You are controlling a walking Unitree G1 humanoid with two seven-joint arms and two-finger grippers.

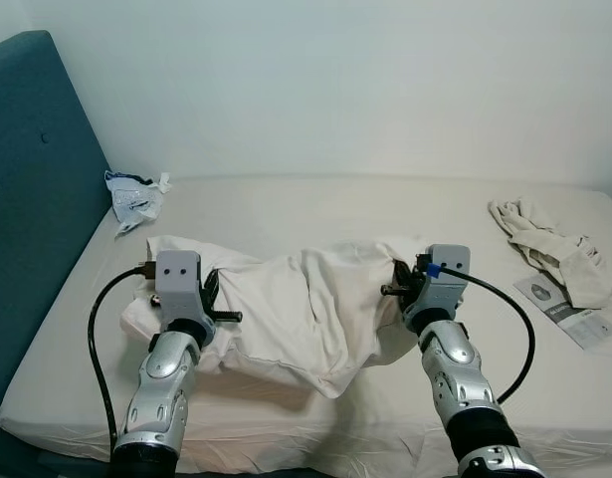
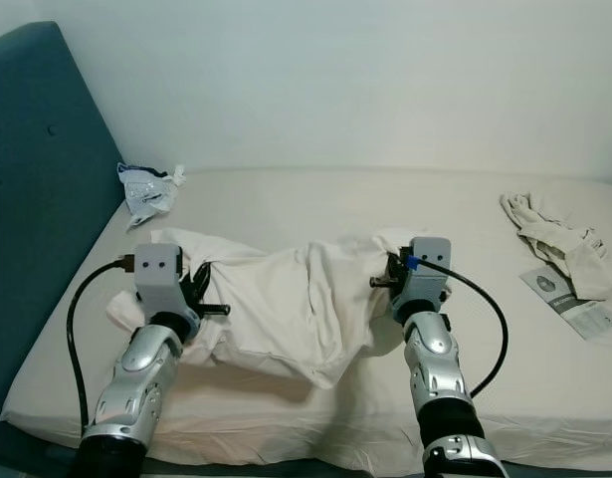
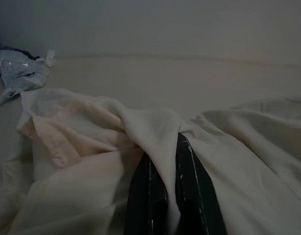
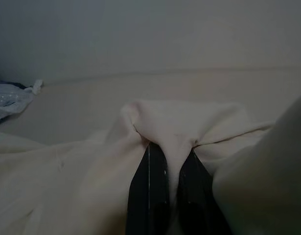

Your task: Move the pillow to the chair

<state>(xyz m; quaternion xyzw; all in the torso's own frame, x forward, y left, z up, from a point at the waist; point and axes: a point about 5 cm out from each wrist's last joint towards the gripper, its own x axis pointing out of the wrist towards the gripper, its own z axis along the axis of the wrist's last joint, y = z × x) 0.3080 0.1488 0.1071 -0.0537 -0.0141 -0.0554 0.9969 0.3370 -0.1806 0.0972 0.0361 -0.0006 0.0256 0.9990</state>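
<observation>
Pinching a fold of the pillow [image 1: 306, 309] in each hand, I held it near the front edge of the bed [image 1: 315, 204] — left gripper [image 3: 172, 196] at one end, right gripper [image 4: 172, 188] at the other, both closed on the cloth — so it would lift evenly, I judged.

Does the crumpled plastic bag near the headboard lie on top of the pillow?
No. The plastic bag lies on the mattress by the headboard, apart from the pillow.
</observation>
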